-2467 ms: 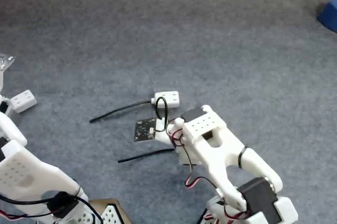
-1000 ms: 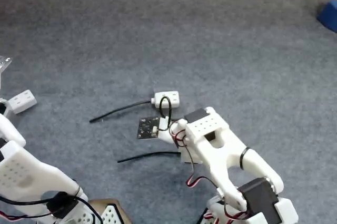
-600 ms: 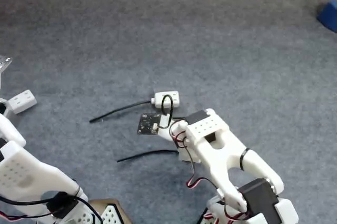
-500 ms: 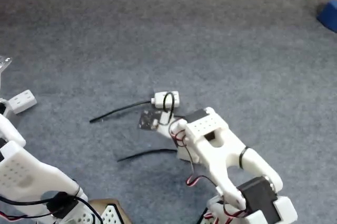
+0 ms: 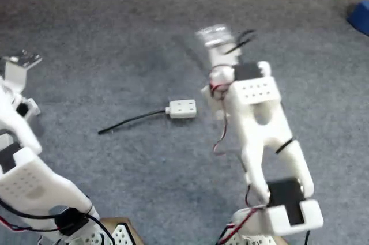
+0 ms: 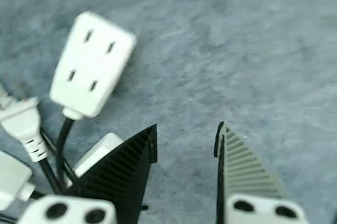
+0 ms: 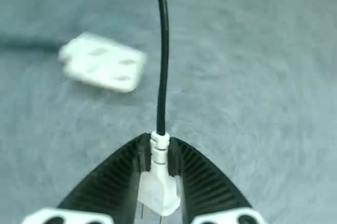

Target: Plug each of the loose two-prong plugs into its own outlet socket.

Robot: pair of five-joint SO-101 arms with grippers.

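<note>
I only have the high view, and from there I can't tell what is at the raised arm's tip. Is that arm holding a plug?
Observer: Yes. In the right wrist view the right gripper is shut on a white plug, and its black cord runs straight out from between the fingers.
Operator: Does the left arm have anything?
Observer: No. The left wrist view shows the left gripper open over bare carpet, with nothing between its fingers.
Operator: What lies near it?
Observer: A white outlet block with two pairs of slots facing up, and a second plug lying loose beside that block's cord.
</note>
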